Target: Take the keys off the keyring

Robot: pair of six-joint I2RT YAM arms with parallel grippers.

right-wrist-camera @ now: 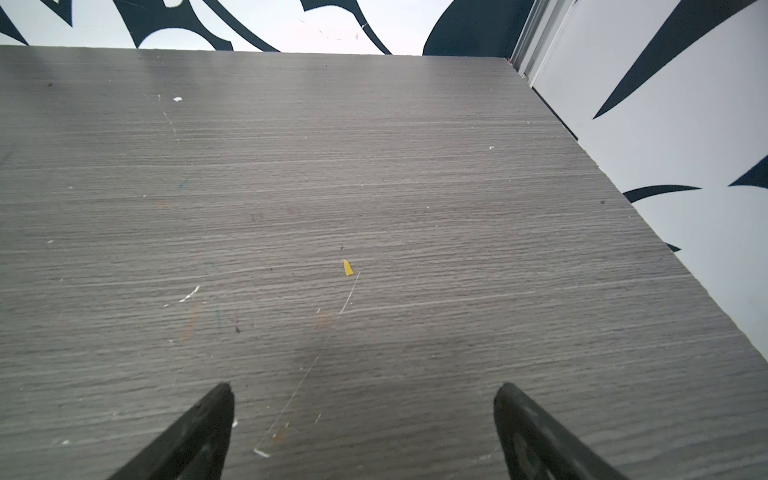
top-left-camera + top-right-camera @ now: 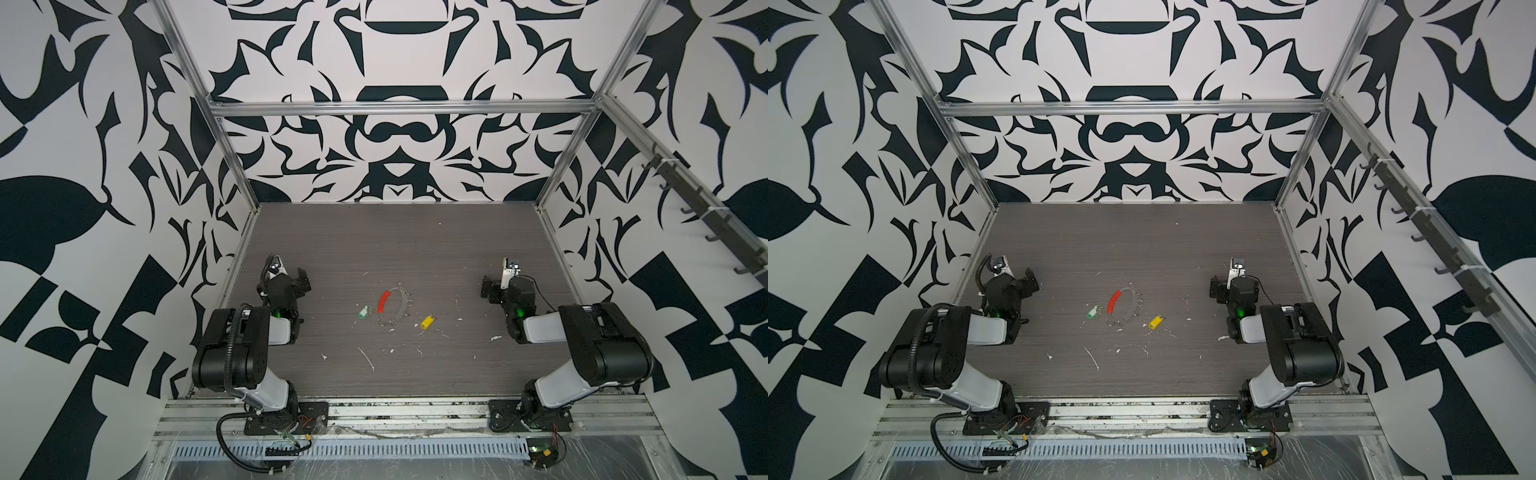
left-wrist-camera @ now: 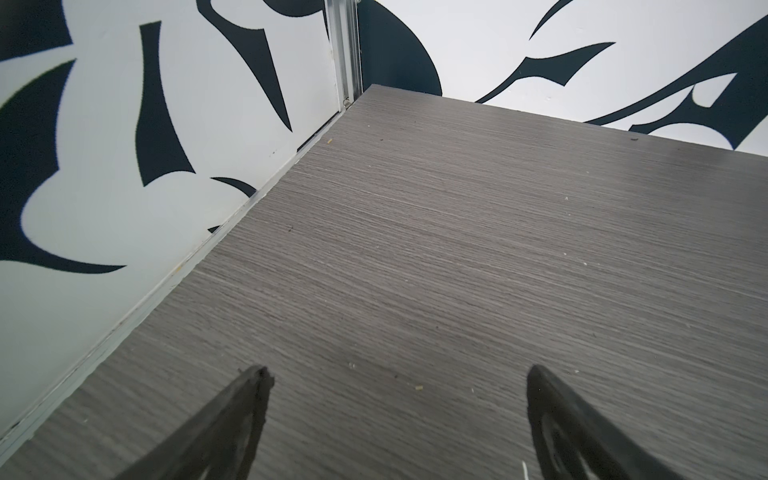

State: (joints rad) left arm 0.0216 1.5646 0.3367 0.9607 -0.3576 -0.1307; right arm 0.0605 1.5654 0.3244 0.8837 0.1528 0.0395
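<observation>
In both top views I see the keyring (image 2: 383,302) lying flat on the grey table (image 2: 374,249), about midway between the two arms. It is a thin grey hoop with a red sleeve (image 2: 1114,301) over one arc and small silver rings (image 2: 388,323) strung along the rest. Neither key is on it. The green key (image 2: 364,312) lies just beside the sleeve side of the keyring, with a little table showing between them. The yellow key (image 2: 427,322) lies near the opposite side, also clear of the hoop. Each key shows a small silvery part at one end. White flecks (image 2: 368,358) are scattered on the arm-base side of the keyring. The left gripper (image 2: 303,280) sits well apart from the keyring beyond the green key, and the right gripper (image 2: 489,286) well apart beyond the yellow key. From up here I cannot read how their jaws stand.

The left wrist view settles that: its fingers (image 3: 255,399) are spread wide with only bare table between them. The patterned wall (image 3: 124,124) is close by, and neither keyring nor keys appear.

The right wrist view shows its fingers (image 1: 216,415) spread just as wide, with nothing between them. A tiny yellow chip (image 1: 348,268) lies ahead on the table, too small to find from above
</observation>
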